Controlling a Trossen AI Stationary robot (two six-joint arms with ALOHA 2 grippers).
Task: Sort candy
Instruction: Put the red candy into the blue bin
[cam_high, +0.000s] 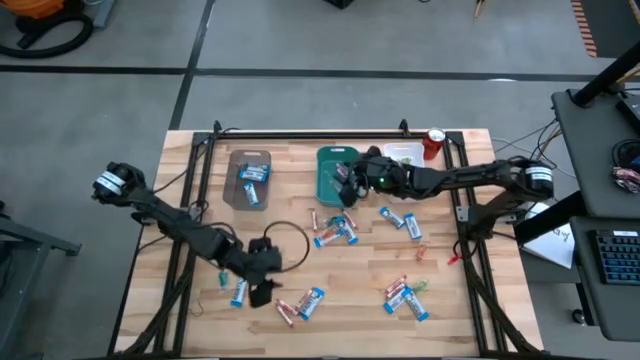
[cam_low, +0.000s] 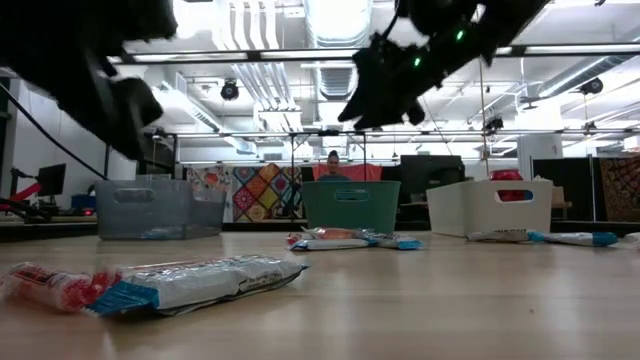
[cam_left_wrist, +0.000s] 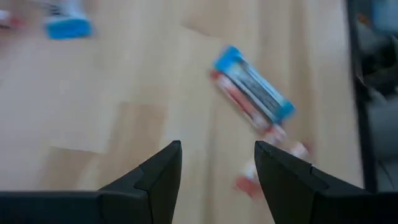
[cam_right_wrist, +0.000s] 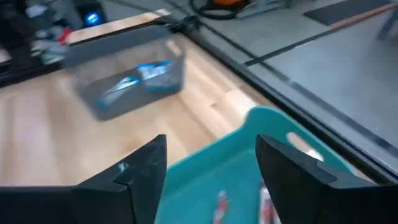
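Wrapped candy lies scattered on the wooden table (cam_high: 470, 310): a cluster at the middle (cam_high: 335, 230), blue-and-white bars to the right (cam_high: 400, 220), more near the front (cam_high: 405, 297). My left gripper (cam_high: 262, 272) hovers open near the front left; a blue-and-white bar (cam_left_wrist: 252, 93) with a red stick (cam_left_wrist: 249, 111) beside it lies flat just ahead of its fingers. My right gripper (cam_high: 350, 177) is open and empty above the teal tray (cam_high: 328, 185), which holds red sticks (cam_right_wrist: 221, 205).
A grey tray (cam_high: 250, 180) at the far left holds blue-and-white bars (cam_right_wrist: 146, 73). A white tray (cam_high: 405, 152) and a red can (cam_high: 434, 143) stand at the far right. A black cable loop (cam_high: 290, 240) lies beside my left gripper. A black frame (cam_high: 300, 133) borders the table.
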